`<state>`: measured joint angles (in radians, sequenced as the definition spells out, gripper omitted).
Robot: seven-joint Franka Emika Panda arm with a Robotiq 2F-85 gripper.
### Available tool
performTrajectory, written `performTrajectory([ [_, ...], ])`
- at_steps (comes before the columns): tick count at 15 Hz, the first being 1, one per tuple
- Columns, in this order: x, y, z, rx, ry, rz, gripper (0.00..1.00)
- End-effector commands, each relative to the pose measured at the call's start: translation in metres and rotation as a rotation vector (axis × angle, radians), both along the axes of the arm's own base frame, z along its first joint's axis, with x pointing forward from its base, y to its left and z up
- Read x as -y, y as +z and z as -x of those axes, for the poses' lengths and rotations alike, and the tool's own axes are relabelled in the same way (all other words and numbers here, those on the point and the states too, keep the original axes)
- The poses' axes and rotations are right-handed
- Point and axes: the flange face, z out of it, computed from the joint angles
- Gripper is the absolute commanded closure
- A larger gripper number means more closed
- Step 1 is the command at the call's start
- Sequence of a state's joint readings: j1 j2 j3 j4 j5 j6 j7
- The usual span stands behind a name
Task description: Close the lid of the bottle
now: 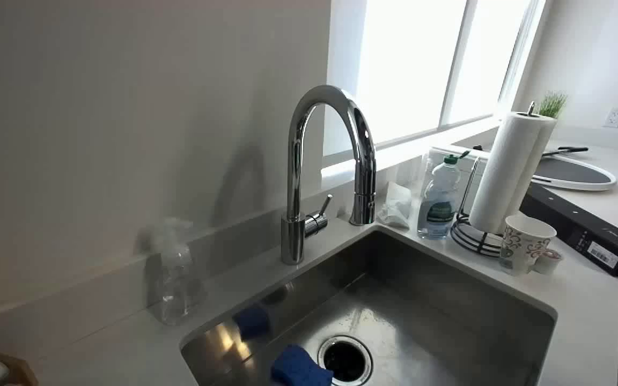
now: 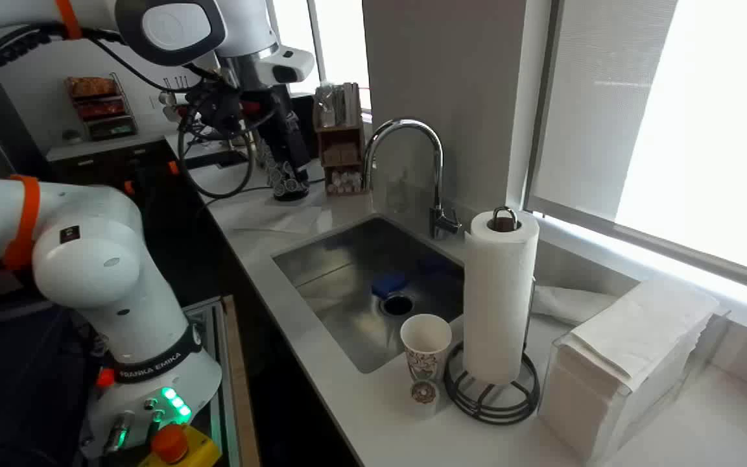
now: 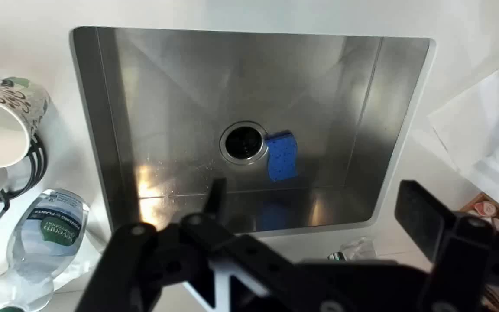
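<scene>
Standing well apart from the fingers (image 3: 422, 221) — the bottle (image 3: 48, 242).

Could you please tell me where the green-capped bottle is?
In an exterior view, the bottle stands right of the faucet, just left of the paper towel roll.

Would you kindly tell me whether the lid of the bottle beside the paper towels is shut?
No, in an exterior view the lid tilts up and outward at the top of the bottle rather than lying shut on it.

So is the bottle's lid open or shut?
Open: in an exterior view, the lid juts out from the top of the bottle.
</scene>
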<state>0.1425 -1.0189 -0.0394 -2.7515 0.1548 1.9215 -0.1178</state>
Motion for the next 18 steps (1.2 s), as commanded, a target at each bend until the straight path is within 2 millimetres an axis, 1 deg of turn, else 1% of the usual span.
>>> performTrajectory([
  [1, 0.0, 0.001, 0.0, -0.001, 0.0, 0.0, 0.0],
  [6, 0.0, 0.001, 0.0, -0.001, 0.0, 0.0, 0.0],
  [7, 0.003, 0.001, -0.001, 0.006, -0.002, 0.029, 0.0],
  [9, 0.015, 0.004, -0.006, 0.009, -0.01, 0.098, 0.0],
  [10, 0.026, 0.003, -0.009, 0.002, -0.013, 0.15, 0.0],
  [11, 0.033, 0.002, -0.011, -0.004, -0.016, 0.156, 0.0],
  [14, 0.062, -0.003, -0.022, -0.001, 0.066, 0.181, 0.0],
  [15, 0.069, -0.004, -0.025, 0.0, 0.087, 0.204, 0.25],
  [16, 0.08, -0.009, -0.032, -0.004, 0.112, 0.243, 0.27],
  [18, 0.093, -0.018, -0.043, 0.018, 0.153, 0.283, 0.42],
])
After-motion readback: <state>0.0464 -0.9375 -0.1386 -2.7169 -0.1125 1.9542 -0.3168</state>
